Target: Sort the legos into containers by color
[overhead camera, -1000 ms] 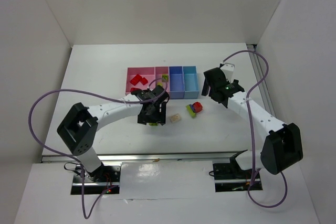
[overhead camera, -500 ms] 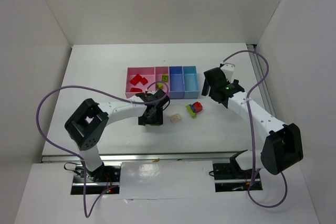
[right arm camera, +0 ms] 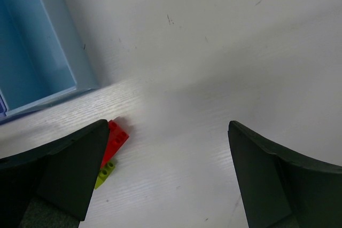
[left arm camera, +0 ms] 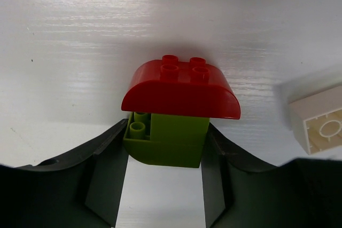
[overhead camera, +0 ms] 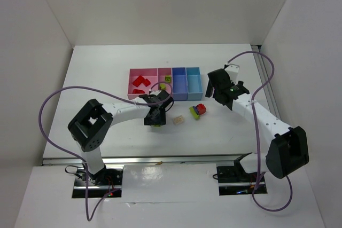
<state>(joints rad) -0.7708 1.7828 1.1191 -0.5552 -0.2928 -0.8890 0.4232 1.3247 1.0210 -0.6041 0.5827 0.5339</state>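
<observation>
A lego clump, a red curved brick on top of a lime green brick, stands on the white table. My left gripper has its jaws against both sides of the green brick; in the top view that gripper covers most of the clump. A cream brick lies just to its right, also showing as the cream brick. A red, blue and green clump lies further right. My right gripper hangs open over bare table beside that clump's red brick. The containers are behind.
Red bricks lie in the left pink bin, and a green brick in the second pink bin. The periwinkle bin and the light blue bin follow. White walls enclose the table.
My left arm has drawn in and lowered over the red and green clump, and its jaws have narrowed onto the green brick. The right arm has not moved.
</observation>
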